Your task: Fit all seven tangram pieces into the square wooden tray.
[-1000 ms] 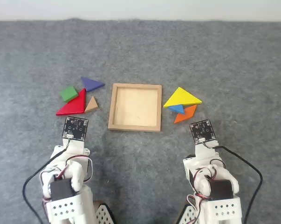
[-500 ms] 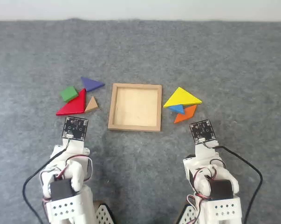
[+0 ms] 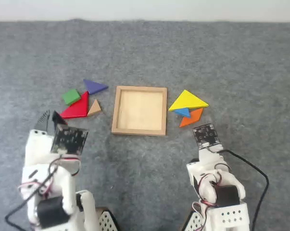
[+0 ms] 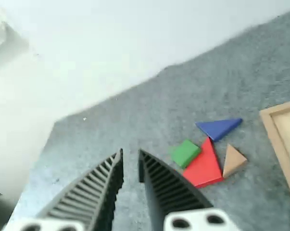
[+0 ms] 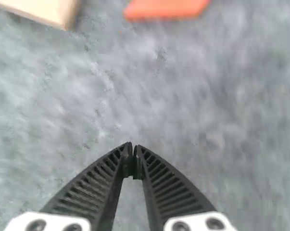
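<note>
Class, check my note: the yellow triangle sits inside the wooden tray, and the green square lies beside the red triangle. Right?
No. The high view shows the yellow triangle on the mat outside the wooden tray, to its right. The green square does lie beside the red triangle.

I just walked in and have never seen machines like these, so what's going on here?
This robot is meant to fill the square wooden tray, which holds no pieces yet. All seven coloured tangram pieces lie on the grey mat beside it: four, including the big red triangle, near its open left hand, and three, including the big yellow triangle, near its shut right hand. Neither hand holds anything.
</note>
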